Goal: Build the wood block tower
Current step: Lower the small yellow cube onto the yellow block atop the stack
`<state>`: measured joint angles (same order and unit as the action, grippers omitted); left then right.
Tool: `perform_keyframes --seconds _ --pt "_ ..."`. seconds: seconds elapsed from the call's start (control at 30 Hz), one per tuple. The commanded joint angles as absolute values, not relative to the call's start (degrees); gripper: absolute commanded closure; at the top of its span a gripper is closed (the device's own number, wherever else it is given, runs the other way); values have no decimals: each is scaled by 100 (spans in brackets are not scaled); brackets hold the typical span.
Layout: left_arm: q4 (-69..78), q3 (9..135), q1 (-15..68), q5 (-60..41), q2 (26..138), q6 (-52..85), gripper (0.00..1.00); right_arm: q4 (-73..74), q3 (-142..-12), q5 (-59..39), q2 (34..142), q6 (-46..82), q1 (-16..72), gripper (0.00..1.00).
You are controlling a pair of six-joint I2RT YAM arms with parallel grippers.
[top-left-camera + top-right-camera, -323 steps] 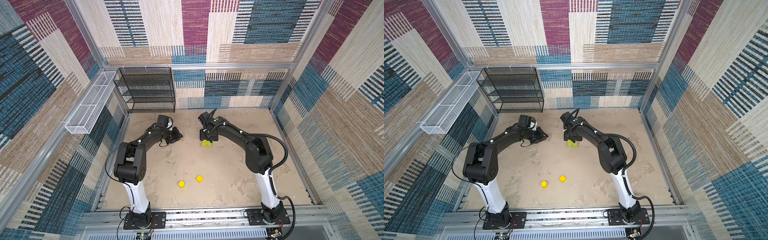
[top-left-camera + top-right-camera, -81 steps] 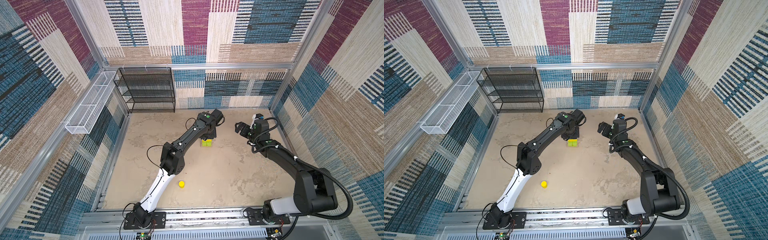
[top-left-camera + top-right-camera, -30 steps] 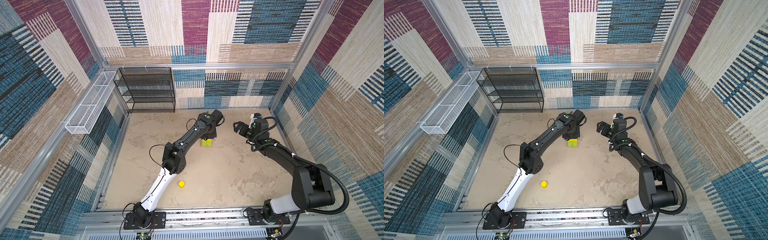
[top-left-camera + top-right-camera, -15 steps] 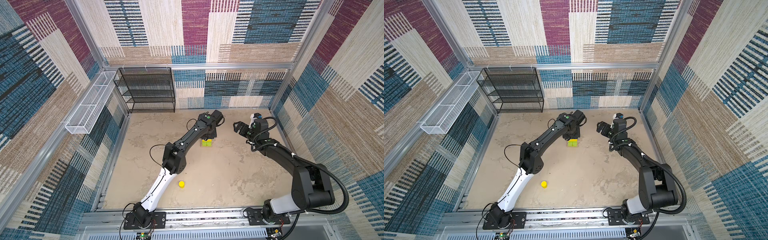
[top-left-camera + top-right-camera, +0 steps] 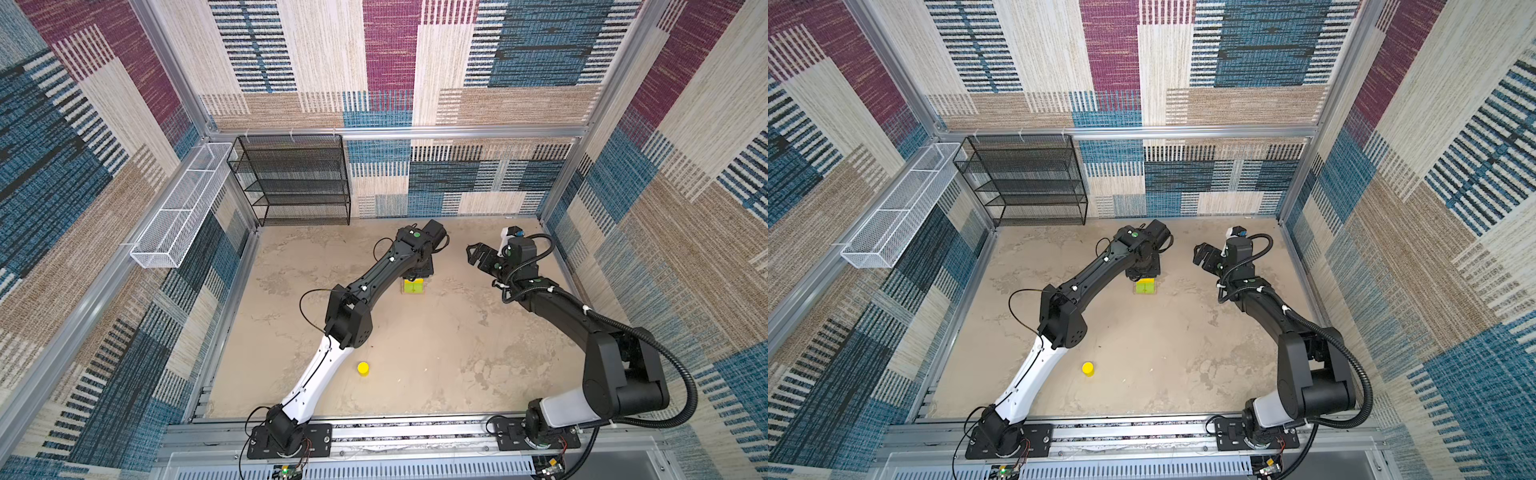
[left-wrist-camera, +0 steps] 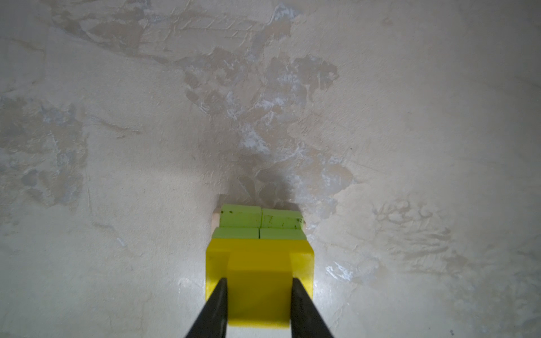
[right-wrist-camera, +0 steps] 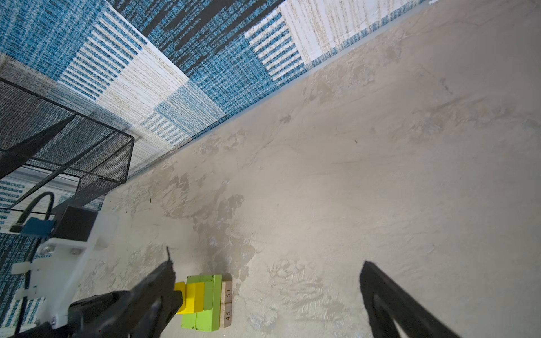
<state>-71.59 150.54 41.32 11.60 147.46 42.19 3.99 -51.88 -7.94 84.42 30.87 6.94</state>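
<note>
Far left, a white wire basket hangs on the side wall, and a black mesh shelf stands against the back wall just beside it. The left arm reaches from the near rail across the beige tabletop to the tower, which stands near the middle of the back half in both top views. Near the front, well apart from the tower, a yellow cylinder stands alone on the tabletop. In the right wrist view the tower rests on 2 tan planks lying side by side, stamped 51 and 45. The left wrist view shows 4 lime-green blocks in 2 layers above the planks, then a long yellow bar, with a yellow cube on top. The left gripper points straight down over the tower, with 1 finger close against each side of the cube. Whether the fingers clamp the cube or only flank it cannot be told. To the right, the right gripper is raised above bare tabletop, well apart from the tower, its jaws spread wide and holding nothing.
</note>
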Motion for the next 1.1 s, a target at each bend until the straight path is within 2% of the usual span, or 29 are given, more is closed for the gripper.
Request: perform_keyframes --seconds 0.0,0.2,0.47,0.8,1.07 --pt "-7116 15064 4130 1125 14743 4329 61 605 -5226 -848 8455 3133 686 1" --pt "-7112 15065 4122 1141 14731 4339 59 601 -5227 -854 8459 3129 687 1" --pt "-7118 15064 4121 1200 14713 4316 64 613 -5239 -870 8481 3129 686 1" --pt "-7109 15012 4117 1211 14687 4306 66 623 -5247 -905 8507 3144 686 1" --pt "-7118 14985 4107 1209 14678 4307 60 619 -5249 -914 8515 3146 686 1"
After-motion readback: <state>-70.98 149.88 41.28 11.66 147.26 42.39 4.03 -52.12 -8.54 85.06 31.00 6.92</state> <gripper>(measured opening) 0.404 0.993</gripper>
